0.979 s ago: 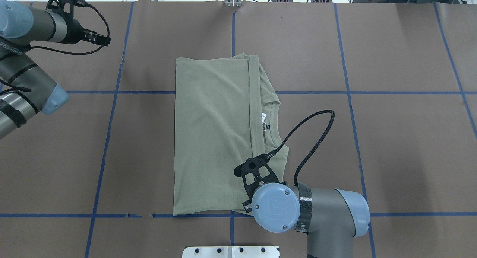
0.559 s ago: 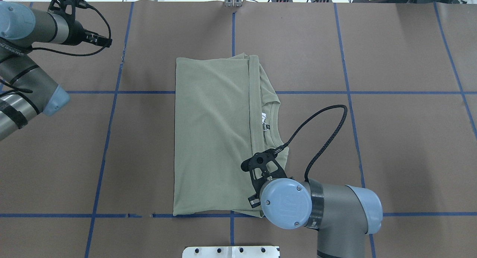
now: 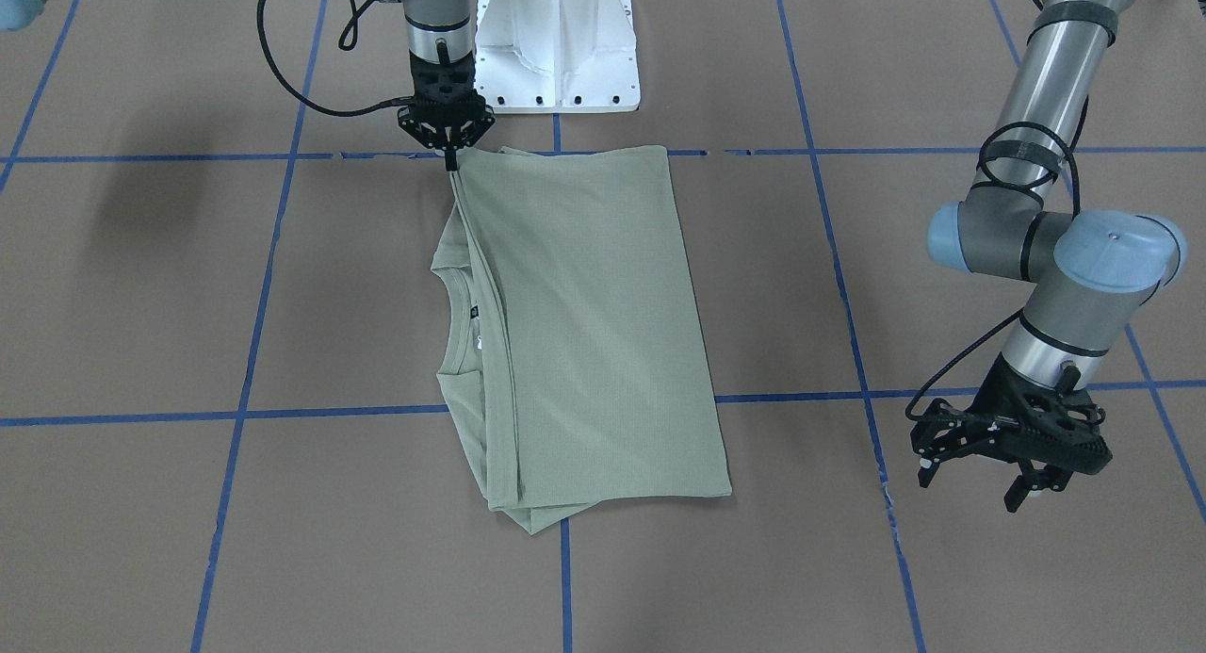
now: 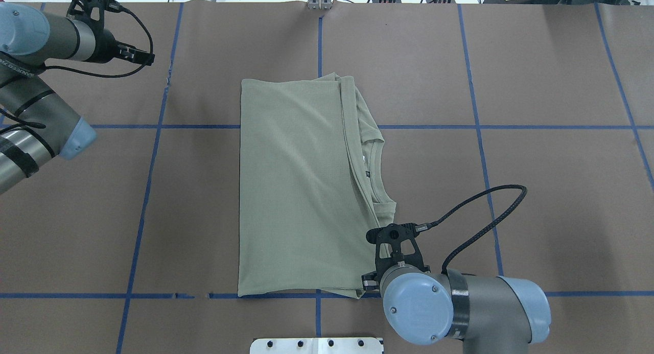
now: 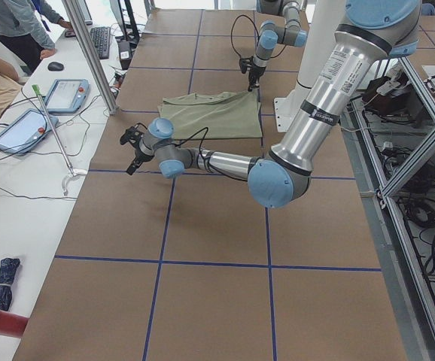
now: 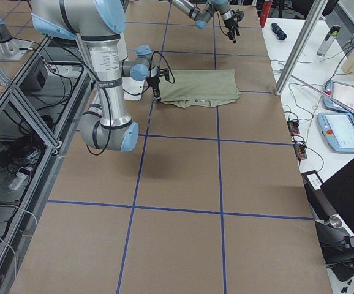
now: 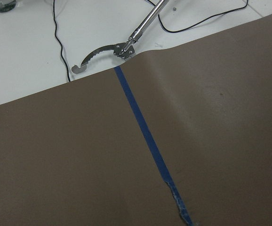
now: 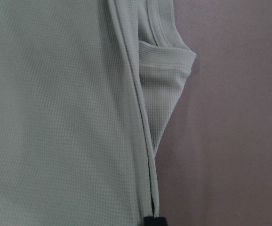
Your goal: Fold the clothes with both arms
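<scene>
Over at the shirt's (image 3: 594, 323) near right corner, close by the white pedestal (image 3: 556, 40), the right tool (image 3: 452, 155) is clenched tight on the folded edge, tips pinching the stacked layers right at the corner. That edge runs taut and slanted from the tool past the collar (image 3: 462, 300). The shirt lies folded into 1 long rectangle mid-tabletop (image 3: 942, 587), with the collar peeking out on the robot's right side. Away on the far left, the left tool (image 3: 970, 488) hovers over bare tabletop, jaws parted, gripping nothing, well apart from the cloth.
</scene>
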Robot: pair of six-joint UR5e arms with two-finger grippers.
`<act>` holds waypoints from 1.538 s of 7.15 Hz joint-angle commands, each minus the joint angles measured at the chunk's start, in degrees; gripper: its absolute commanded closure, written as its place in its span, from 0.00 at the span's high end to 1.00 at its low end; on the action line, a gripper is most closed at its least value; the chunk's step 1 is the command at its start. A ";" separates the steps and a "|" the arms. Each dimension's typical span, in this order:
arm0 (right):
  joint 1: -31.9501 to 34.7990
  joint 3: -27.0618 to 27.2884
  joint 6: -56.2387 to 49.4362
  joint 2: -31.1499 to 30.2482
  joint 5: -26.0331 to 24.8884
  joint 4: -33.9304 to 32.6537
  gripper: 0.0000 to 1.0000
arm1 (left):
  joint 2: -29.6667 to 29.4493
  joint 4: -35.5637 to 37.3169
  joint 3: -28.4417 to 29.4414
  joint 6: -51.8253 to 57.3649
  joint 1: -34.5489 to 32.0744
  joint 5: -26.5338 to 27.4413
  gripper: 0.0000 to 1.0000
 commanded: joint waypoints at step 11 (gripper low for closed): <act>18.11 -23.92 -21.63 17.83 8.72 5.71 1.00 | -0.09 0.00 -0.26 -1.58 1.18 0.00 1.00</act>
